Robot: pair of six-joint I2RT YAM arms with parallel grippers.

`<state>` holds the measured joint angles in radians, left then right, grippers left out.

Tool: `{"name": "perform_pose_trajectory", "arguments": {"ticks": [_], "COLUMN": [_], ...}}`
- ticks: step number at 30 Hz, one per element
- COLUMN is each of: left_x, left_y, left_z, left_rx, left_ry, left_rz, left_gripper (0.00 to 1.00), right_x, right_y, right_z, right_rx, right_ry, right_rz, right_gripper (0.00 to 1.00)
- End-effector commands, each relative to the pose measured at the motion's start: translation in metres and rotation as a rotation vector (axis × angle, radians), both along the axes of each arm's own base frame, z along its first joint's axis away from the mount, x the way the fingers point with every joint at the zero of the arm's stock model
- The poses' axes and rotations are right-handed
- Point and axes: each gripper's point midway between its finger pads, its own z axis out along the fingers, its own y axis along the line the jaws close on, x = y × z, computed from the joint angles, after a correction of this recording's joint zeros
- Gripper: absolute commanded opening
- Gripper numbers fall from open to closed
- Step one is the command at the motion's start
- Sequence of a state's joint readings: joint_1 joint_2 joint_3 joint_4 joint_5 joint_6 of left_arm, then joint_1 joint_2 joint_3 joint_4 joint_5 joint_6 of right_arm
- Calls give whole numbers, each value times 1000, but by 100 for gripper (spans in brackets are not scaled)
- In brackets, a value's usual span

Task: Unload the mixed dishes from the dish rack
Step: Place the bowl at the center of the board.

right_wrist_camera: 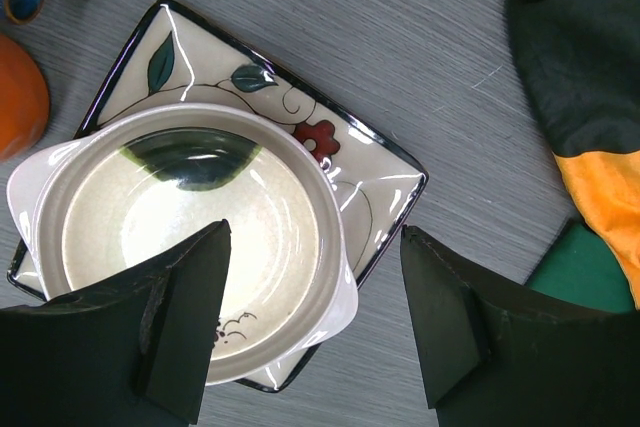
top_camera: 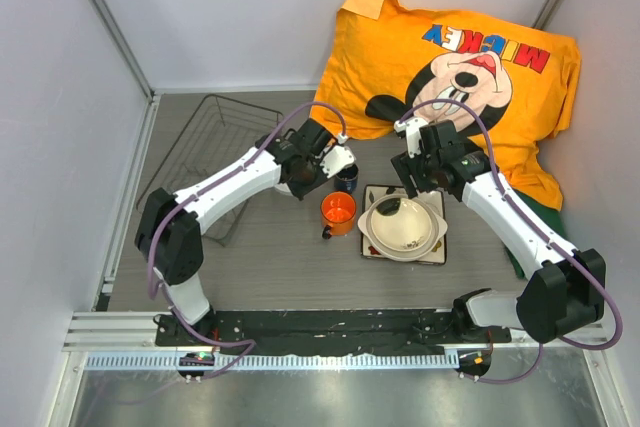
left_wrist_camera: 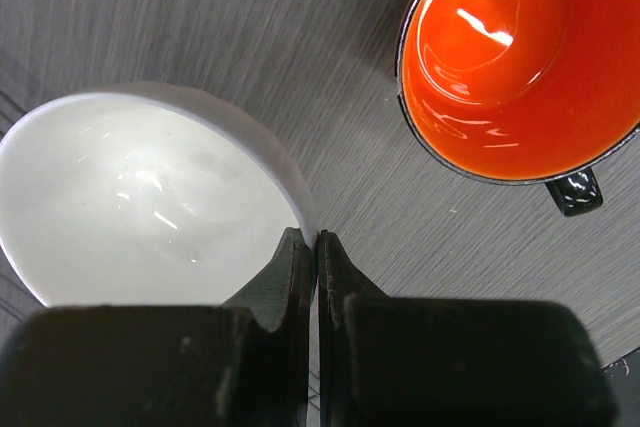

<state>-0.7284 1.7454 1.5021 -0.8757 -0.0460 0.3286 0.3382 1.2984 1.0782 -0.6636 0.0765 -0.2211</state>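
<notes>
Nearest you, the square plate [right_wrist_camera: 385,187] lies flat on the table [top_camera: 280,257] with the cream bowl [right_wrist_camera: 170,217] sitting on it. The bowl covers most of the plate's pattern. Your right claw [right_wrist_camera: 315,232] hangs over the bowl with its fingers spread wide, gripping nothing.

Just left of the plate stands the orange mug [left_wrist_camera: 510,57], upright, its rim cut off by the edge of the left wrist view. Beyond the mug, the blue cup [top_camera: 347,180] is partly hidden under your left arm.

Your left claw [left_wrist_camera: 311,239] is pinched tight on the rim of the small white bowl [left_wrist_camera: 140,187], one finger inside and one outside. You cannot tell whether that bowl rests on the table or hangs above it, and from above the claw hides nearly all of it.

Farther back on the left sits the dish rack [top_camera: 215,147], its right side crossed by the left arm. Behind everything, an orange shirt [top_camera: 450,47] lies crumpled against the back wall.
</notes>
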Motion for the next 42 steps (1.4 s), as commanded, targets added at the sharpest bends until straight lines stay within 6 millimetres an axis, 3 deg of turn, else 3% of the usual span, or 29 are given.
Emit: {"name": "perform_pose_trajectory", "arguments": {"ticks": [1,17,28,34,42], "left_x": [13,17,18,15,15], "left_y": [-18,-36,-34,-32,-31], "left_z": [7,-39,-50,-56,-52], "left_rx": [-68,-81,-57,-45,-44], "left_ry": [-57,9,21,38,31], "left_rz": [-36,-67,-58,-61,-58], "left_gripper": [0,0,0,19,32], "right_x": [3,-1,-3,-4,-5], "right_y": [1,2,3,2,2], "right_z": [11,5,0,2,1], "right_rx": [28,28,30,32,31], "right_ry": [-40,-19,-2,-7,-1], "right_rz": [-10,1,9,8,8], "right_gripper": [73,73,73,73,73]}}
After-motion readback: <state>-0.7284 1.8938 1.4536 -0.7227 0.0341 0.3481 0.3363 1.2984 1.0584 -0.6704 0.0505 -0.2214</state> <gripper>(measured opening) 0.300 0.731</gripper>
